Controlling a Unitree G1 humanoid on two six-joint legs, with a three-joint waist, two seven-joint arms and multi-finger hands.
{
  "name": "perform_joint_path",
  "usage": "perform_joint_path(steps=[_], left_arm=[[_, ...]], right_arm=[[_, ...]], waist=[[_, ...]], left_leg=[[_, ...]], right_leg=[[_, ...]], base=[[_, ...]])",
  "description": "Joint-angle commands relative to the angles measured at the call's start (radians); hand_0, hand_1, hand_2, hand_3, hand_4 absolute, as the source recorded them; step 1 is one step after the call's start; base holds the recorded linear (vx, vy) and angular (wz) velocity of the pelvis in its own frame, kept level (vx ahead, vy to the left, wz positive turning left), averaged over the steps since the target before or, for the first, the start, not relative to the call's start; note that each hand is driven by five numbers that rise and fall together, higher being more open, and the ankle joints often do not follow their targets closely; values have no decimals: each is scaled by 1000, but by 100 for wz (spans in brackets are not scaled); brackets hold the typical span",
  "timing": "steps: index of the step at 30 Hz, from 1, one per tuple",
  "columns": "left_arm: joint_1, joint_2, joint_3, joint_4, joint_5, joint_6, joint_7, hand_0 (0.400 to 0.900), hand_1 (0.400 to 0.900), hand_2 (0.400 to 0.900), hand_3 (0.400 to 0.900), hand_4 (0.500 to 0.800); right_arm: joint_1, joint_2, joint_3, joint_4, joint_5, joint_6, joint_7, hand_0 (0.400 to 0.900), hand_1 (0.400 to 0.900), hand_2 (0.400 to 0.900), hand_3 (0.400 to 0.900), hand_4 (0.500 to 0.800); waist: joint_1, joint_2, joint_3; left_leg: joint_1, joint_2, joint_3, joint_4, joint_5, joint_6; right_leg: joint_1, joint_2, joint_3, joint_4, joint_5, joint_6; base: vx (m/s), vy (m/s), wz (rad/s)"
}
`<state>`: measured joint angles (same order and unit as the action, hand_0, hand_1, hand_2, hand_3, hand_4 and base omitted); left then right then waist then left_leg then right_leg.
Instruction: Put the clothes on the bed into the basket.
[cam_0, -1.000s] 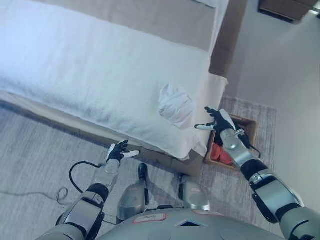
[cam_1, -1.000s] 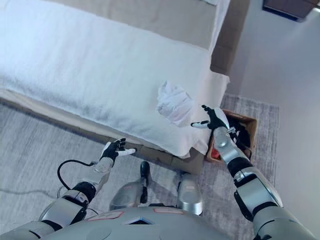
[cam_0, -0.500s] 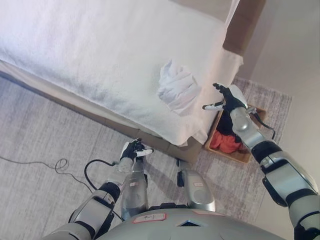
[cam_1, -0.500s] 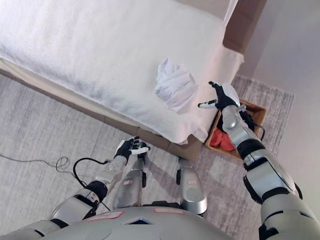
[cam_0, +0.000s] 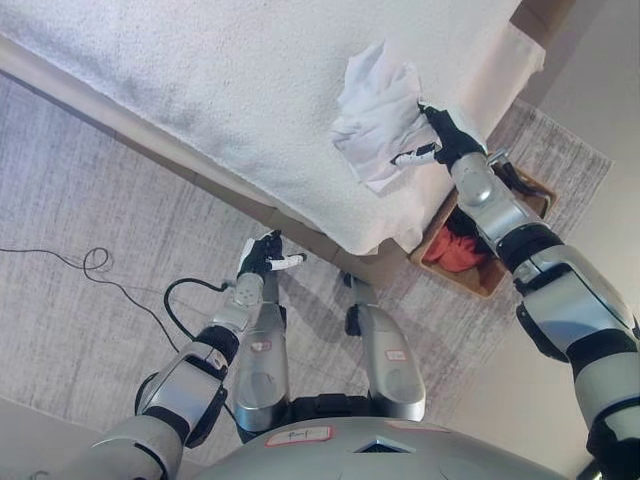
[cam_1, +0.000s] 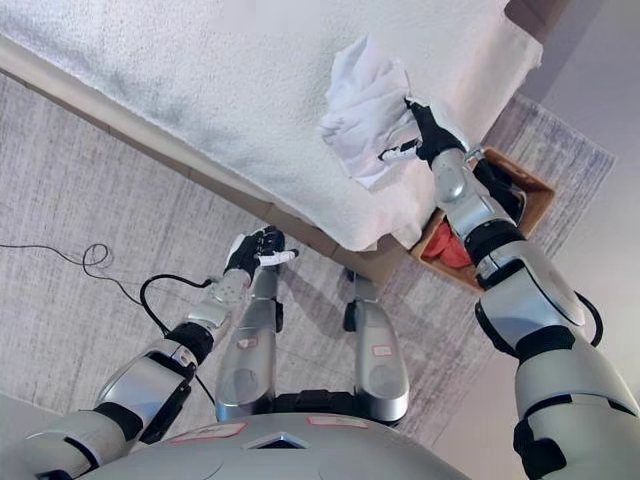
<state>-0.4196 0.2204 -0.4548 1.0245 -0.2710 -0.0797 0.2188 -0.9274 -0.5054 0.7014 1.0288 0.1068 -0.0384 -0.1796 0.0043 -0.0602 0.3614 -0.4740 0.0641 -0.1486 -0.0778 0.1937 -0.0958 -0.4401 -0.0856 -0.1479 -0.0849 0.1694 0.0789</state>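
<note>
A crumpled white garment (cam_0: 376, 108) lies on the white bed (cam_0: 200, 70) near its foot corner. My right hand (cam_0: 441, 136) is open, its fingers spread, and touches the garment's right edge; it also shows in the right eye view (cam_1: 424, 134). A brown basket (cam_0: 497, 283) stands on the floor beside the bed corner, under my right forearm, with red-orange clothes (cam_0: 460, 251) and a dark garment in it. My left hand (cam_0: 262, 256) hangs low in front of the bed's side, open and empty.
The bed's wooden base (cam_0: 150, 140) runs along in front of me. A grey patterned rug (cam_0: 90, 210) covers part of the floor. Bare floor lies to the right beyond the rug.
The camera's view has shifted towards the floor by my feet. My right hand has moved left from above the basket to the white garment and now touches its edge. My left hand stays low.
</note>
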Motion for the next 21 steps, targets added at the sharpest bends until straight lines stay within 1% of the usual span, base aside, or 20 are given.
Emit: perform_joint_path(steps=[1,2,3,4,8,13,18,21], left_arm=[[-37,3,-39,15,-33,-37,24,900,900,900,900,800],[-44,4,-43,10,-38,-39,27,900,900,900,900,800],[-53,2,-48,8,-39,-39,27,900,900,900,900,800],[-61,1,-50,11,-43,-40,26,900,900,900,900,800],[-61,-1,-52,15,-44,-40,26,900,900,900,900,800],[-49,3,-56,38,-33,-40,28,900,900,900,900,800],[-31,5,-48,44,-22,-41,34,900,900,900,900,800],[-12,0,-40,48,-14,-40,30,900,900,900,900,800]], right_arm=[[-162,13,13,74,33,-52,-23,900,900,900,900,800],[-176,16,12,90,43,-51,-20,900,900,900,900,800],[-190,21,13,108,53,-49,-15,582,582,582,582,609],[-202,26,9,130,69,-46,-11,400,400,400,400,500],[-225,40,-17,162,118,-43,-8,400,400,400,400,500],[-202,54,-40,160,152,-44,-13,400,400,400,400,500],[-158,38,-65,124,169,-54,-17,400,400,400,400,500],[-105,15,-100,96,182,-65,-25,400,400,400,400,500]], waist=[[29,-32,36],[34,-31,42],[39,-29,47],[43,-26,50],[56,-21,54],[56,-22,42],[48,-20,18],[37,-17,0]], left_leg=[[9,8,22,97,-119,-4],[-1,4,19,100,-118,-3],[-9,1,15,104,-117,-3],[-16,-3,13,106,-116,-2],[-29,-13,3,110,-113,0],[-15,-17,-5,98,-113,3],[22,-20,-3,73,-115,6],[53,-25,4,65,-120,9]], right_leg=[[-81,-69,14,97,-5,35],[-83,-71,12,95,-2,35],[-88,-73,9,93,0,36],[-90,-76,7,89,3,37],[-91,-80,1,80,7,40],[-73,-83,-1,70,5,42],[-44,-84,5,55,6,47],[-19,-90,9,53,6,51]], base=[[-21,31,17],[-22,27,17],[-11,28,16],[-3,24,18],[18,28,10],[33,17,3],[20,14,-2],[34,41,-7]])
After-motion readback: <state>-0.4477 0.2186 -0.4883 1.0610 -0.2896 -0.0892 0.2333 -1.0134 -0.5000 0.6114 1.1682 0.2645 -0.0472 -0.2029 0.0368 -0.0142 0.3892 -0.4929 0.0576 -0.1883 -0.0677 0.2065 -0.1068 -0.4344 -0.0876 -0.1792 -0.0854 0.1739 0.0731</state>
